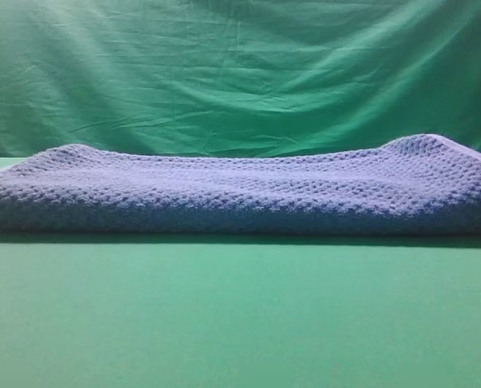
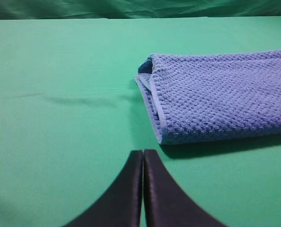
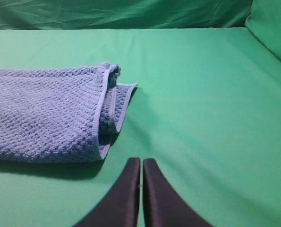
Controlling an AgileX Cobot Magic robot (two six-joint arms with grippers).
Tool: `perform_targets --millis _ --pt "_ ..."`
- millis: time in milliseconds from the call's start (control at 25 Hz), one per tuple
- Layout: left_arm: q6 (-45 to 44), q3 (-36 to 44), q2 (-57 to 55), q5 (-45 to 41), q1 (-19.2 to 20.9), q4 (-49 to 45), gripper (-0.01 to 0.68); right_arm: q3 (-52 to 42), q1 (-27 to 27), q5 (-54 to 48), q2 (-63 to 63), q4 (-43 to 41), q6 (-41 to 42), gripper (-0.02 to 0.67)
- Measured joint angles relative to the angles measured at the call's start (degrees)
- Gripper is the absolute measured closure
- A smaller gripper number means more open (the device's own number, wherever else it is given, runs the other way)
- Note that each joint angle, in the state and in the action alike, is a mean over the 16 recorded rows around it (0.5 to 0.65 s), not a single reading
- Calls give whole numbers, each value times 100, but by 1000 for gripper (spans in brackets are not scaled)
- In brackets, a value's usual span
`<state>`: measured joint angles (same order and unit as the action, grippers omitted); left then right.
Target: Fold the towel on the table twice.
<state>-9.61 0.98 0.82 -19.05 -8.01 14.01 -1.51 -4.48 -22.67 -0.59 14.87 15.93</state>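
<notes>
On bench point(image 1: 240, 323): towel point(image 1: 240, 190), blue-grey waffle weave, lying flat, folded into long strip, layers visible at both short ends, pale hem exposed. Judged: both folds done. Left hand point(image 2: 143, 156): fingers together, empty, just short of towel's left end. Right hand point(image 3: 141, 163): fingers together, empty, near right end. Both apparently drawn back, at rest. Behind: wrinkled green backdrop point(image 1: 240, 73).

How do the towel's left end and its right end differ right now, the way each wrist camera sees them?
The towel's left end has its layers stacked fairly evenly, pale hems lining up down the edge. The towel's right end is less tidy: a lower layer pokes out past the top one in a flat corner on the table. The left end gapes slightly at its far corner; the right end bunches there. Both lie folded, untouched, with a shut gripper just short of each.
</notes>
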Motion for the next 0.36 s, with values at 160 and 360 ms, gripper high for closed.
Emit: perform_targets --millis 160,360 --pt "0 0 0 0 4 0 673 0 0 0 0 3 0 649" --pt "0 0 0 0 4 0 673 0 0 0 0 4 0 649"
